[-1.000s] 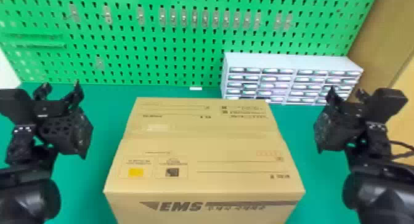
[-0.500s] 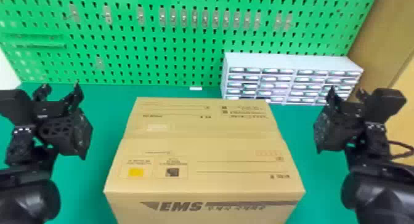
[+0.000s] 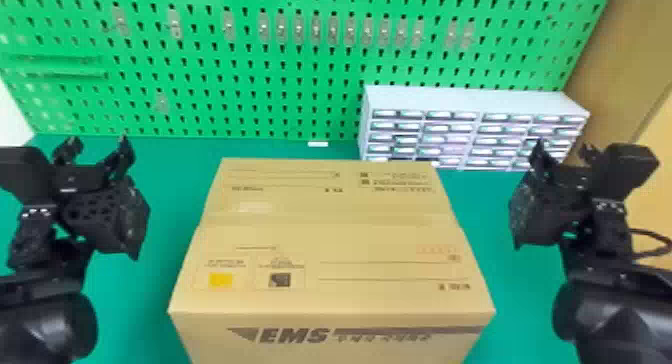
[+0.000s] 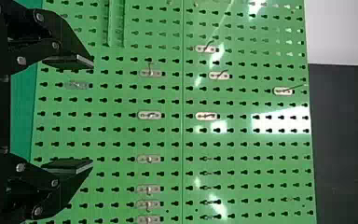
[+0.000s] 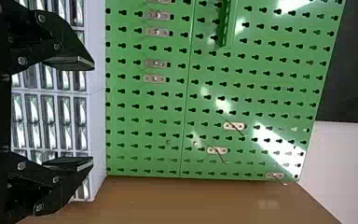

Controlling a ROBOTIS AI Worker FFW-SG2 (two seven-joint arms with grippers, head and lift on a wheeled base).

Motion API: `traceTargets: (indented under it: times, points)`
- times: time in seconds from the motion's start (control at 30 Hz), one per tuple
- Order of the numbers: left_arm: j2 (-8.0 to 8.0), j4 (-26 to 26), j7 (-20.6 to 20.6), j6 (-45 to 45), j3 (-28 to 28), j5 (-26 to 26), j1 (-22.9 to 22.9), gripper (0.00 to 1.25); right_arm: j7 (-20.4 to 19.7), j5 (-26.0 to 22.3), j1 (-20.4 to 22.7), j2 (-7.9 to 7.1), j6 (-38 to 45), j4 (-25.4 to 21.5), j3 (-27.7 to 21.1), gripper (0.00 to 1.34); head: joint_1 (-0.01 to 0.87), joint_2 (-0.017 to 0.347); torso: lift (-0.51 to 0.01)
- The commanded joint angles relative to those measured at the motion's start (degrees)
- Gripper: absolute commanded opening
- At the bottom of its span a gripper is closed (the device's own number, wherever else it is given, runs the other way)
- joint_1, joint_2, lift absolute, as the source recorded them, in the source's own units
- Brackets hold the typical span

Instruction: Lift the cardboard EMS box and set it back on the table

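Observation:
The cardboard EMS box (image 3: 325,238) rests closed on the green table (image 3: 135,298), its lettered side facing the robot. To its left, apart from it, is my left gripper (image 3: 95,150); to its right, also apart, is my right gripper (image 3: 562,155). Both are held at about the level of the box's far half. In the left wrist view the left gripper (image 4: 91,114) is open, nothing between its fingers. The right wrist view has the right gripper (image 5: 92,114) open too, with only air between its pads.
A white cabinet of small drawers (image 3: 470,98) stands behind the box at the back right. A green pegboard (image 3: 250,63) with metal hooks rises along the table's back edge. A small white piece (image 3: 318,144) lies by the pegboard. A brown panel (image 3: 620,63) borders the right side.

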Motion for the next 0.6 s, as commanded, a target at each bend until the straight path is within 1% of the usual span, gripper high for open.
traceTargets:
  times: [0.0, 0.23, 0.57]
  points:
    - [0.0, 0.0, 0.0, 0.03, 0.03, 0.0, -0.05, 0.75, 0.0, 0.09, 0.0, 0.03, -0.04, 0.0, 0.06, 0.81, 0.678, -0.015, 0.0]
    - [0.0, 0.0, 0.0, -0.06, 0.03, 0.0, -0.05, 0.75, 0.0, -0.17, 0.0, 0.47, 0.05, 0.09, -0.21, 0.81, 0.678, -0.015, -0.003]
    - [0.0, 0.0, 0.0, -0.06, 0.03, 0.0, 0.13, 0.75, 0.0, -0.26, -0.26, 0.47, 0.05, 0.26, -0.03, 0.82, 0.678, -0.015, -0.017]
